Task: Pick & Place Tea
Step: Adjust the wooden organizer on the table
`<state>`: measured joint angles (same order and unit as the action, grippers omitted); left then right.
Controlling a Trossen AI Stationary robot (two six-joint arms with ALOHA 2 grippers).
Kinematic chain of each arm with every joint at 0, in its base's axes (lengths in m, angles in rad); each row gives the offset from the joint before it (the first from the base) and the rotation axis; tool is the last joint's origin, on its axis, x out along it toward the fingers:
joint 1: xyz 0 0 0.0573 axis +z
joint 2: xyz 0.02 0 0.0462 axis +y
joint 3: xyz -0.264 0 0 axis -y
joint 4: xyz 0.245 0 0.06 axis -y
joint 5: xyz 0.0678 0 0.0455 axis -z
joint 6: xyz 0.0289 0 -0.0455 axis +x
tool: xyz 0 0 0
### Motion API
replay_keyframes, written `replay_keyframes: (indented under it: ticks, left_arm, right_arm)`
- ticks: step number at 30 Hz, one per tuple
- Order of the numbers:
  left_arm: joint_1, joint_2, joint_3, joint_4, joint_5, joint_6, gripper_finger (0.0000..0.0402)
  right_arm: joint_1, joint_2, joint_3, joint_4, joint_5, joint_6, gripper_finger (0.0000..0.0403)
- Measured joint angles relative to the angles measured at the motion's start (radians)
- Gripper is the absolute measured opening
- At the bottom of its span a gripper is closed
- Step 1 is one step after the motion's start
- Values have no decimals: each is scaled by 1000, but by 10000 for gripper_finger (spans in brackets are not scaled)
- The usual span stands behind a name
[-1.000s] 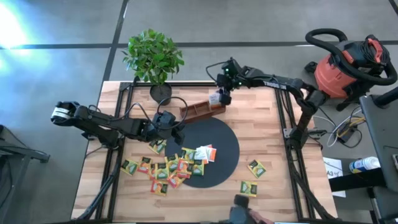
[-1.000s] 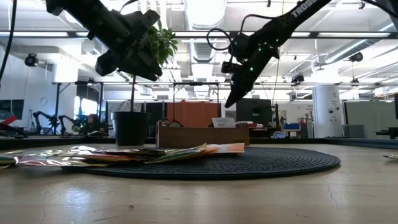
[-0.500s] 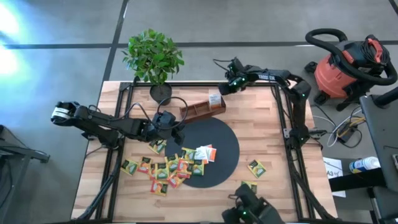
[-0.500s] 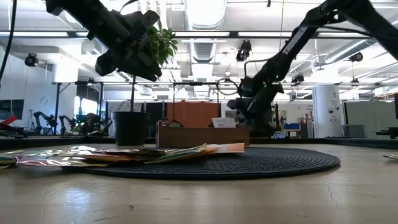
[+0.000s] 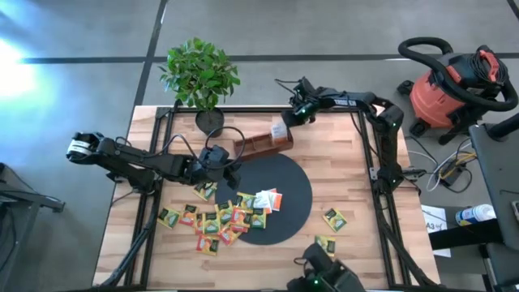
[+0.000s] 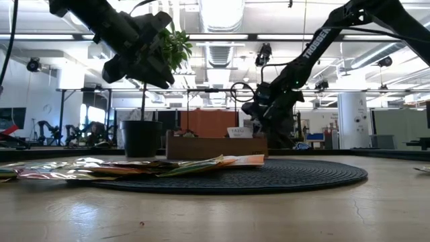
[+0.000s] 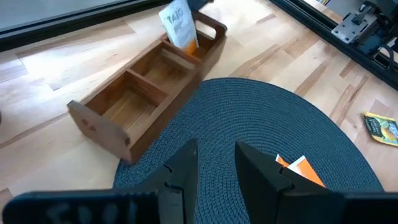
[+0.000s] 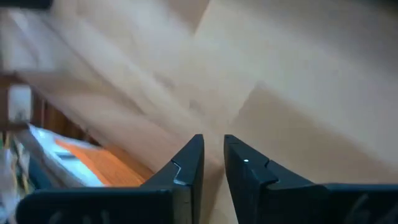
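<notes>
Several tea sachets [image 5: 220, 216] lie in a heap on the table and on the left rim of the black disc [image 5: 284, 182]. Two green ones [image 5: 334, 219] lie apart on the wood to the right. A white-and-orange sachet [image 7: 179, 26] stands leaning in the right end compartment of the brown wooden tray [image 5: 258, 146]. My right gripper [image 5: 289, 119] hangs low just beyond that end of the tray. Its fingers [image 8: 213, 155] are all but together, with the tray's right end wall between them. My left gripper [image 5: 230, 164] waits open above the disc's left edge, well above the table [image 6: 144, 60].
A potted plant [image 5: 203, 77] stands at the far left corner, close to the tray's left end. Black frame rails [image 5: 373, 162] run along the table's sides. A red vacuum cleaner [image 5: 454, 81] stands on the floor beyond the right edge. A dark device [image 5: 320, 276] sits at the near edge.
My right gripper has sunk from high above the tray to just above the table beside the tray's right end. It has drawn slightly toward the far edge and rolled about its own line. The white-and-orange sachet stays standing in the tray.
</notes>
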<state>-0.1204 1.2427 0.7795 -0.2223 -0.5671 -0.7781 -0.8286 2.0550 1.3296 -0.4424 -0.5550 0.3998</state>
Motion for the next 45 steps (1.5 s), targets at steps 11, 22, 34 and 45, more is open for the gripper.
replay_keyframes:
  ticks: [11,22,34,45]
  left_arm:
    - [0,0,0,-6,0,11,83]
    - [0,0,0,-6,0,16,83]
    - [0,0,0,-4,2,52,83]
    - [11,7,2,-171,99,-209,83]
  right_arm:
    - [36,-27,-13,-159,-22,-126,56]
    - [94,-118,-19,-221,2,-240,56]
    - [145,-295,-76,-444,169,-321,56]
    - [330,-533,-350,-283,187,-62,56]
